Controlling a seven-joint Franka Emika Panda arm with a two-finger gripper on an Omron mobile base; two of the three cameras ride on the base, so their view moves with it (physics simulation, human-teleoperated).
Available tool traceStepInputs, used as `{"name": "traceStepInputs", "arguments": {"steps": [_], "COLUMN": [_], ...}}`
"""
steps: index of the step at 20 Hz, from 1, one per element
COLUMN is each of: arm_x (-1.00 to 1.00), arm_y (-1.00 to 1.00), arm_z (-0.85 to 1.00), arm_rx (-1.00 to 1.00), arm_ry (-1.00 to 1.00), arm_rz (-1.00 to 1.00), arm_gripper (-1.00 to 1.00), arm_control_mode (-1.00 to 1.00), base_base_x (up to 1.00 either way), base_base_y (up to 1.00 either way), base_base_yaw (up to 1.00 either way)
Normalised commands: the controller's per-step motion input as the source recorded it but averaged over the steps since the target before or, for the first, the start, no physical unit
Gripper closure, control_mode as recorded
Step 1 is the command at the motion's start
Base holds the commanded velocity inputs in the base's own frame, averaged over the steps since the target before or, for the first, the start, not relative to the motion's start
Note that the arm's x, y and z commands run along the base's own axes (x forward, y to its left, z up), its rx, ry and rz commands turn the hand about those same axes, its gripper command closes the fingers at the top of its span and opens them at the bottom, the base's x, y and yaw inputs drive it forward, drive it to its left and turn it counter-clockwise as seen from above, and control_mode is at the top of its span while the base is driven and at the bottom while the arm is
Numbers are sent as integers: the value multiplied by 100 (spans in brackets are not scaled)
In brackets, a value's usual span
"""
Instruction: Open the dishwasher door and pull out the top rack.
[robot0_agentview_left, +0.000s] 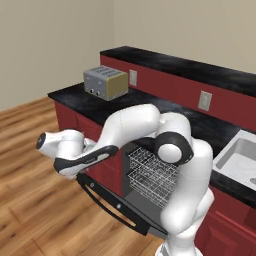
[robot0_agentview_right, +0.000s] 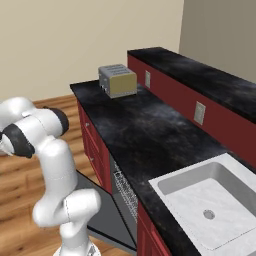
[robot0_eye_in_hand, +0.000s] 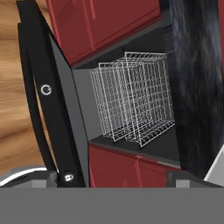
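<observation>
The dishwasher door (robot0_agentview_left: 131, 207) hangs down open, its dark inner face up and its black handle (robot0_agentview_left: 98, 196) at the outer edge. Inside the cavity sit two wire baskets, the top rack (robot0_agentview_left: 148, 161) above the lower one. The hand view is rolled, with the door's black band (robot0_eye_in_hand: 48, 100) at the left and the top rack (robot0_eye_in_hand: 151, 94) on the side nearer the black counter. My gripper (robot0_eye_in_hand: 121, 176) is open with nothing between its fingers. It hovers over the door's outer edge (robot0_agentview_left: 76, 172), looking into the cavity. The door (robot0_agentview_right: 102, 215) and a rack (robot0_agentview_right: 123, 187) also show from the right.
A silver toaster (robot0_agentview_left: 105, 82) stands on the black counter (robot0_agentview_right: 145, 135). A white sink (robot0_agentview_right: 210, 210) is set in the counter to the right of the dishwasher. Red cabinet fronts (robot0_agentview_left: 72, 122) flank the opening. Wood floor (robot0_agentview_left: 35, 210) lies in front.
</observation>
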Motion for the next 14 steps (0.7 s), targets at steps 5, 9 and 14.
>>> {"name": "traceStepInputs", "arguments": {"steps": [5, 9, 14], "arm_x": [12, 8, 7], "arm_y": [-42, -37, -36], "arm_z": [0, 0, 0], "arm_rx": [-7, -10, -6], "arm_ry": [0, 0, 0], "arm_rz": [0, 0, 0], "arm_gripper": [-100, -100, -100], "arm_control_mode": [-100, -100, -100], "base_base_x": [0, 0, 0], "base_base_y": [0, 0, 0], "base_base_yaw": [0, 0, 0]}}
